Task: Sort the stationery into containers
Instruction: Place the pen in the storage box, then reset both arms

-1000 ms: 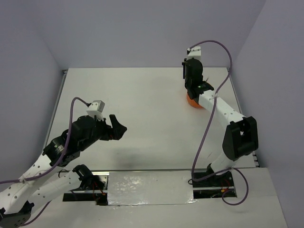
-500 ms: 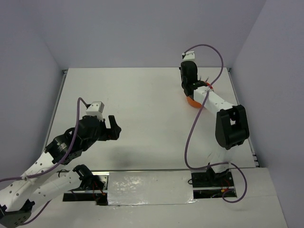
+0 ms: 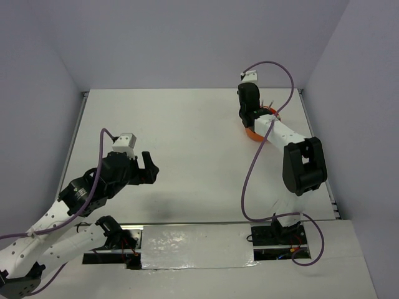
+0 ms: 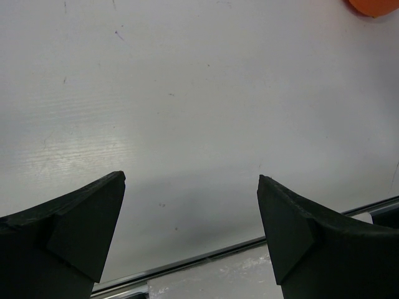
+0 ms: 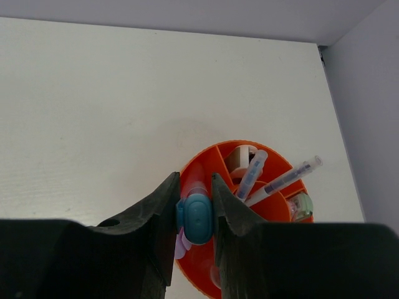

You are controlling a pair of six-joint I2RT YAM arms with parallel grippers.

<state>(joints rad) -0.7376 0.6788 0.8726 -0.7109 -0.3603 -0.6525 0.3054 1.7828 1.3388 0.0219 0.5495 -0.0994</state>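
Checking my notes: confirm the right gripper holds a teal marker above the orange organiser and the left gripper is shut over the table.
Not shut: the left wrist view shows the left gripper open over the table. The right gripper does hold the teal marker above the orange organiser.

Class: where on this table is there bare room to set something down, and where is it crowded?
Bare white tabletop spans from the left wall to the round orange plastic organiser, including under the open left claw. Crowded: the far right corner, where the right claw grips a teal stick over the organiser's pen-filled compartments.
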